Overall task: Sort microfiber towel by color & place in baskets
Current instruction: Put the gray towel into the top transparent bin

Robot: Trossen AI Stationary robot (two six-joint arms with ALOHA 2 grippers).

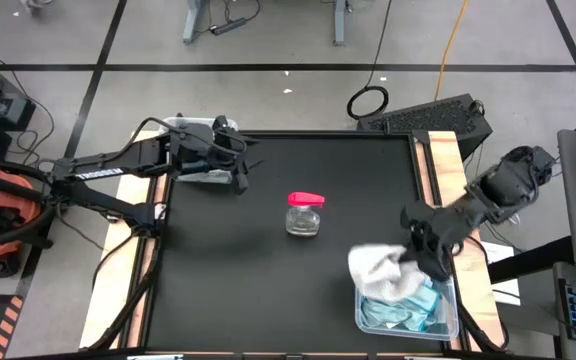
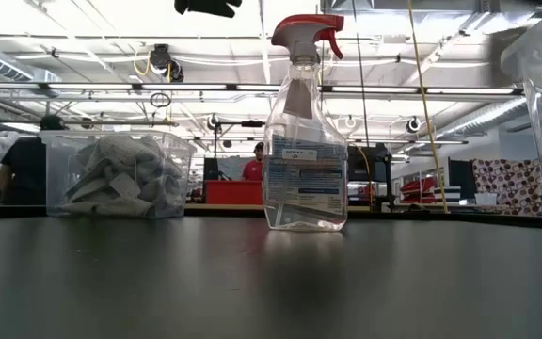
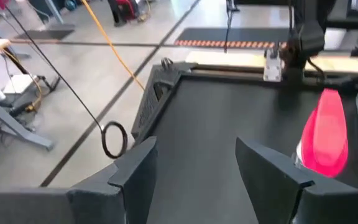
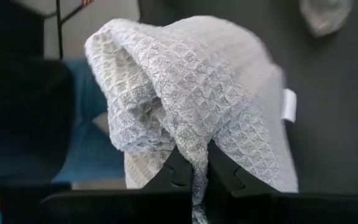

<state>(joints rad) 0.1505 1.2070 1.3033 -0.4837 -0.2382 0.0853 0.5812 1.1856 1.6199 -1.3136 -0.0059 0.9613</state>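
White towel (image 4: pixel 191 99) pinched in right jaws (image 4: pixel 197 167), dangling over blue-filled basket (image 1: pixel 452 312) (white one far left); left jaws (image 3: pixel 197 180) wide, empty.

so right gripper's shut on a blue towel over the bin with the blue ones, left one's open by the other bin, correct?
Not quite: the towel in the right gripper is white to light grey, not blue, as the right wrist view shows. The rest holds: that gripper is shut on it over the bin holding blue towels, and the left gripper is open by the other bin.
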